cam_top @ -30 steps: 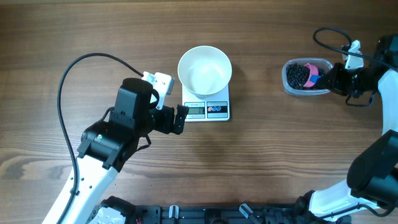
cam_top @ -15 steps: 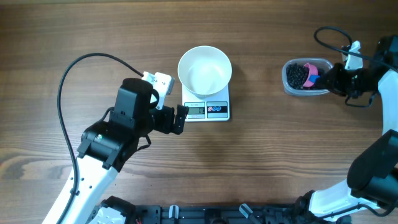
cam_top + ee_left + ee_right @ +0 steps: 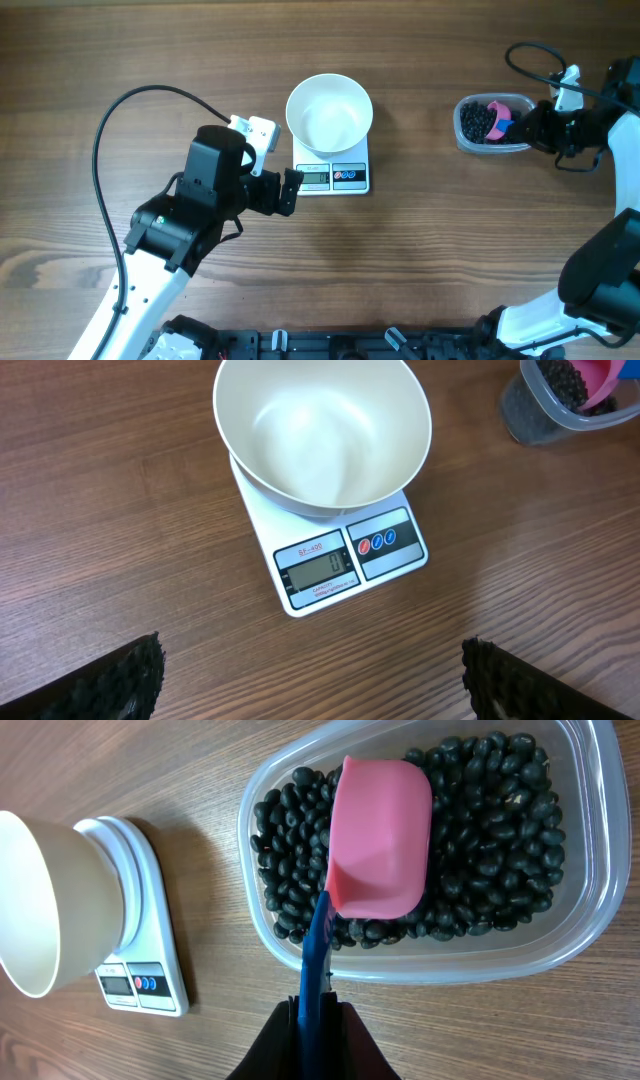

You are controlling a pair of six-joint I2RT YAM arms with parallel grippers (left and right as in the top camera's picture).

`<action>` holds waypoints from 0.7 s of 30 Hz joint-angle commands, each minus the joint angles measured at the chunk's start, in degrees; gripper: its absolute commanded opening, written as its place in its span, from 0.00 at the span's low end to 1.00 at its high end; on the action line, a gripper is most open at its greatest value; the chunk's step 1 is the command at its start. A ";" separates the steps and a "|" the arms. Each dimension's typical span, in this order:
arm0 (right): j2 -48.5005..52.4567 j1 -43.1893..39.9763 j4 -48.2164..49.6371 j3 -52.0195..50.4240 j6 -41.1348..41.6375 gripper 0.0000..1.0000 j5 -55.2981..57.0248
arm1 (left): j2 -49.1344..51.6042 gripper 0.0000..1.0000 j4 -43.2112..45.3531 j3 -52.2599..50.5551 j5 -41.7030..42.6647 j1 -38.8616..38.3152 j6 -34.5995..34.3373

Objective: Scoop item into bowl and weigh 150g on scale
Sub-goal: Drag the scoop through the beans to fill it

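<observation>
The white bowl point(image 3: 329, 112) point(image 3: 322, 432) stands empty on the white scale point(image 3: 345, 177) point(image 3: 340, 555), whose display reads zero. Black beans point(image 3: 480, 850) point(image 3: 475, 120), the item, fill a clear plastic tub point(image 3: 570, 935) point(image 3: 464, 138) at the right. My right gripper point(image 3: 318, 1015) point(image 3: 535, 123) is shut on the blue handle point(image 3: 316, 955) of a pink scoop point(image 3: 380, 840) point(image 3: 497, 112) whose cup lies on the beans. My left gripper point(image 3: 312, 675) point(image 3: 292, 190) is open, just left of the scale's front edge, with only bare wood between its fingertips point(image 3: 125, 680).
A black cable point(image 3: 120, 105) loops over the table left of my left arm. Another cable point(image 3: 525, 55) curls at the far right near the right arm. The tub sits close to the table's right side.
</observation>
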 commanded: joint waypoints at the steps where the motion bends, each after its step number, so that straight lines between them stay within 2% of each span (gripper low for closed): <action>1: 0.76 0.15 0.33 -0.55 0.72 0.04 -4.37 | 0.13 1.00 -0.02 0.28 -0.57 -0.15 -0.50; 7: 0.76 -1.44 -1.55 -0.55 -0.72 0.04 -4.70 | 0.13 1.00 -0.02 0.28 -0.57 -0.17 -0.50; 10: 0.76 -3.06 -1.09 -0.55 -0.98 0.04 -9.79 | 0.13 1.00 -0.02 0.28 -0.57 -0.17 -0.50; 21: 0.76 -4.04 -1.09 -0.55 -0.70 0.04 -9.70 | 0.13 1.00 -0.02 0.28 -0.57 -0.17 -0.50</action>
